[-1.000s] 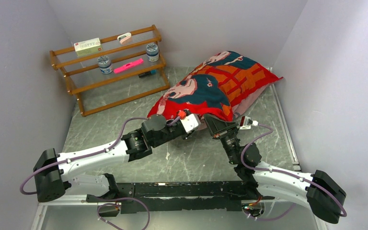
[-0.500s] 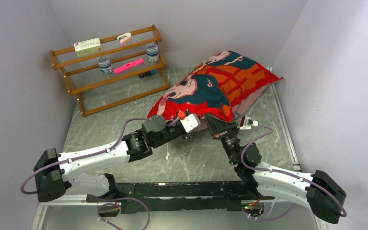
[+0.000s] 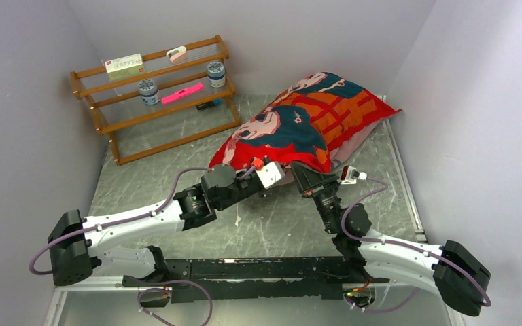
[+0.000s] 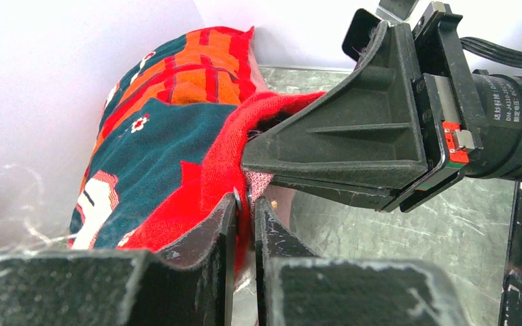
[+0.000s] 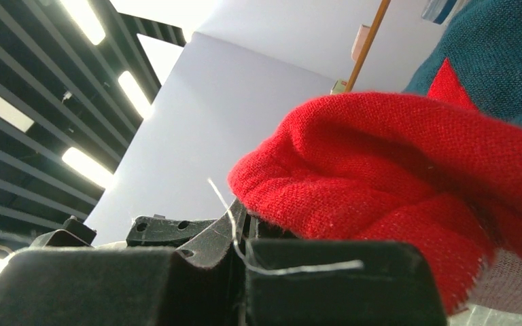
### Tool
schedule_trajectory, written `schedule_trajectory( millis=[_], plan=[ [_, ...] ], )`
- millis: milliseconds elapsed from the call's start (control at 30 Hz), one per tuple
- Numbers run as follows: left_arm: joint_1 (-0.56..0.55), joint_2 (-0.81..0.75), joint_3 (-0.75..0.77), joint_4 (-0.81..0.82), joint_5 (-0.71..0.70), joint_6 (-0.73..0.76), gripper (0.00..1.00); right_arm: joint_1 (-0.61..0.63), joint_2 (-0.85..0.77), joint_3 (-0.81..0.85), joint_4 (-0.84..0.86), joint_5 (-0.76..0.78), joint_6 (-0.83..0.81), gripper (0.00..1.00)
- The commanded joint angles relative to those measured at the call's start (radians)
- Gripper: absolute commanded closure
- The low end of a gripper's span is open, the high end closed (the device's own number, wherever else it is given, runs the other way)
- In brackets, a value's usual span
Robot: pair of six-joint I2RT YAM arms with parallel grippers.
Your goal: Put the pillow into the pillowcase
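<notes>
left gripper (image 4: 245, 204) narrowed onto pillowcase (image 3: 309, 112) hem | right gripper (image 4: 247, 159) pinching hem, unchanged

The left arm (image 3: 132, 221) and right arm (image 3: 397, 252) have white shells, black joints and black bases, each trailed by a lilac cable (image 3: 189, 169). The right gripper (image 4: 250, 156) is a matte black wedge with a small red tab (image 4: 452, 136), mounted on a black cylinder (image 4: 510, 129) with white lettering.
</notes>
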Motion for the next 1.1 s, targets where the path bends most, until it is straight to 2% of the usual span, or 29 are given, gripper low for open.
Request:
schedule_trajectory(
  millis=[0, 267, 300, 400, 500, 600, 700, 1067],
  plan=[
    [-0.02, -0.007, 0.013, 0.039, -0.001, 0.0, 0.95, 0.008, -0.014, 0.009, 0.155, -0.021, 0.027, 1.0],
    [-0.019, -0.019, 0.014, 0.011, 0.0, 0.005, 0.95, 0.009, -0.043, -0.001, 0.13, -0.01, 0.024, 1.0],
    [-0.019, -0.019, 0.008, 0.009, 0.019, 0.016, 0.92, 0.008, -0.044, 0.001, 0.127, -0.011, 0.024, 1.0],
    [-0.019, -0.02, 0.002, 0.0, 0.024, 0.011, 0.73, 0.008, -0.045, 0.006, 0.124, -0.011, 0.022, 1.0],
    [-0.019, -0.018, -0.002, -0.001, 0.018, 0.003, 0.6, 0.009, -0.044, 0.007, 0.127, -0.012, 0.023, 1.0],
    [-0.019, -0.013, 0.0, -0.001, 0.003, -0.004, 0.53, 0.008, -0.04, 0.007, 0.129, -0.014, 0.025, 1.0],
    [-0.019, 0.0, 0.01, -0.007, -0.008, -0.002, 0.51, 0.009, -0.039, 0.009, 0.13, -0.015, 0.026, 1.0],
    [-0.019, 0.039, 0.039, 0.023, -0.02, 0.016, 0.52, 0.009, -0.034, 0.016, 0.127, -0.02, 0.022, 1.0]
  ],
)
